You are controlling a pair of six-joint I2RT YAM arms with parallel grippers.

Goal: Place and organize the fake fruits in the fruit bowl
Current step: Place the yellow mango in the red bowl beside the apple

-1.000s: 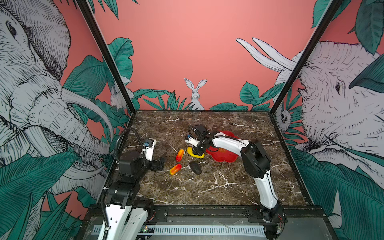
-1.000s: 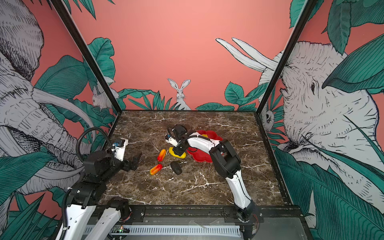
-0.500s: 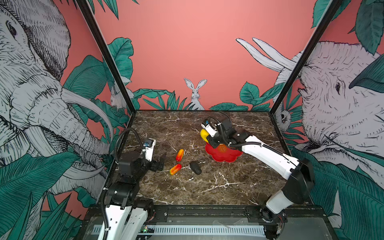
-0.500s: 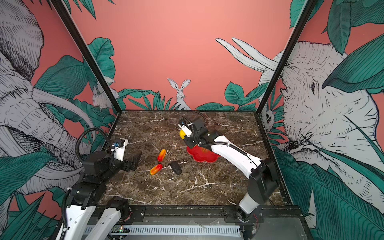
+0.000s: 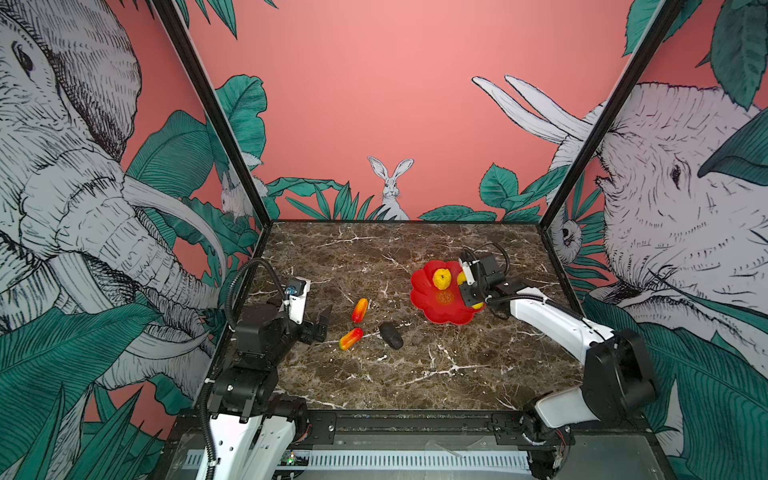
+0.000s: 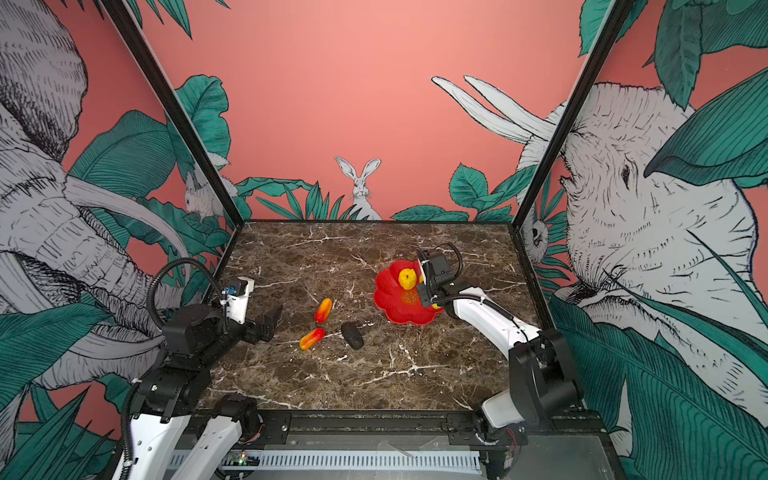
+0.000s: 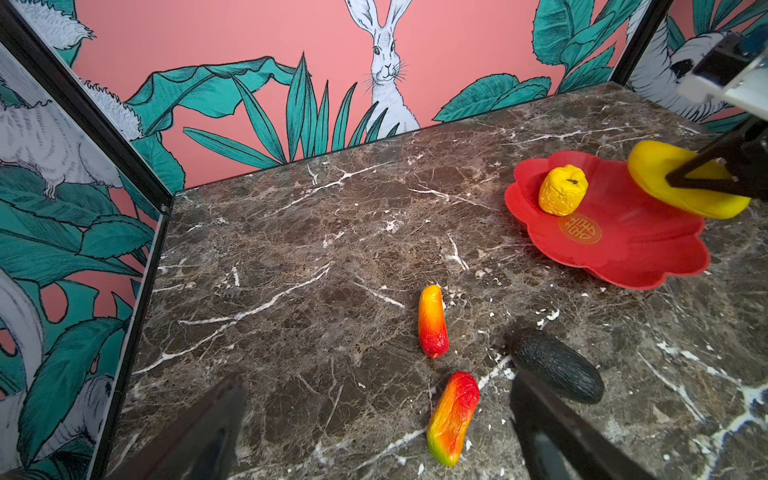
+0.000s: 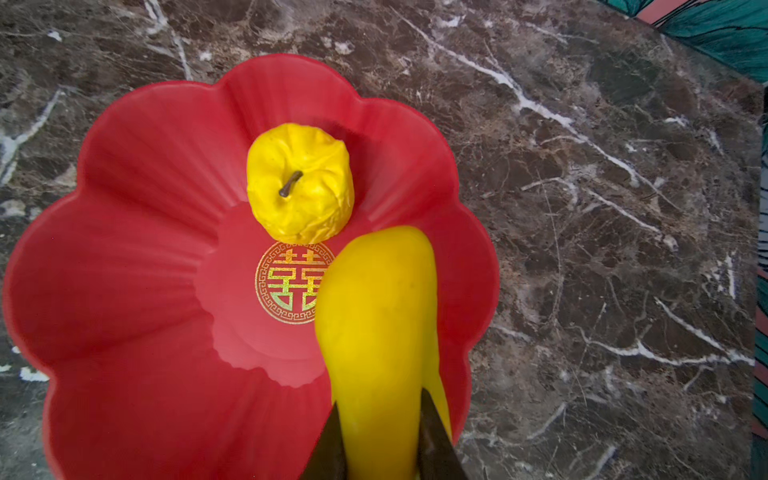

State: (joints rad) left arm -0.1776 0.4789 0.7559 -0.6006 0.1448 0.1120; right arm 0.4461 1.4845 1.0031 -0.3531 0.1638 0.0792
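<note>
Grip looks firm: my right claw (image 8: 378, 409) is clamped across one end of the long yellow fruit (image 8: 374, 307), held over the red flower bowl (image 8: 124, 249) just right of the middle of the worktop (image 5: 436, 374). Glossy, light, likely slippery; I'd hold mid-body. Left claw (image 7: 378, 378) gapes empty

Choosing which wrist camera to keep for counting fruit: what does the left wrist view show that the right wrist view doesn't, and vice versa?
Only the left wrist view: the two red-orange fruits and the black fruit lying on the marble outside the bowl, plus the rabbit mural.
Only the right wrist view: a top-down look in which the long yellow fruit overlaps the gold emblem.
Both: the bowl, the round yellow fruit resting in it, and the long yellow fruit gripped by the right hand over the bowl.
</note>
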